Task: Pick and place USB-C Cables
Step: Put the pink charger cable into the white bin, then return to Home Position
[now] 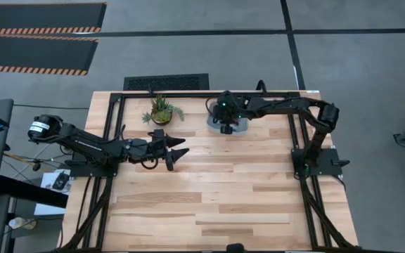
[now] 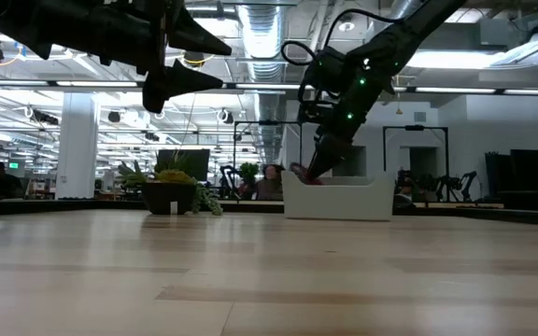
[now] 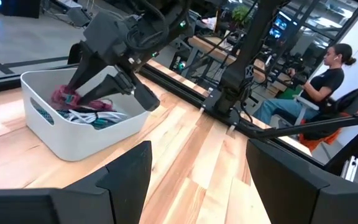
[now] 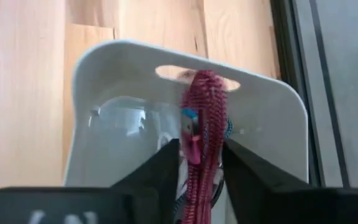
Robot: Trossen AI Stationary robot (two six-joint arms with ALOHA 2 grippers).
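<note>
A white bin [image 3: 73, 140] stands at the table's far side, right of the middle. My right gripper [image 4: 201, 168] slants down into it from above, its fingers parted on either side of the maroon-magenta cable [image 4: 202, 118]. White cable [image 3: 82, 114] and teal cable [image 3: 104, 122] lie in the bin's bottom. My left gripper [image 1: 178, 153] hangs open above the table's left half, pointing toward the bin, with nothing between its fingers. A black cable shows in the bin. My right gripper has the maroon-magenta cable's bundle [image 4: 207, 155] between its parted fingers, which come slanting down from above and lie along it. The cable bears against one finger [image 4: 238, 168]; a thin gap shows at the other. Its far end [image 4: 201, 81] leans on the bin's end wall at the handle slot.
A small green potted plant [image 1: 162, 111] stands left of the bin near the far edge. A black frame rail [image 1: 209, 93] runs around the table. The near half of the wooden tabletop [image 1: 216, 211] is bare. A seated person [image 3: 325, 81] shows beyond the table.
</note>
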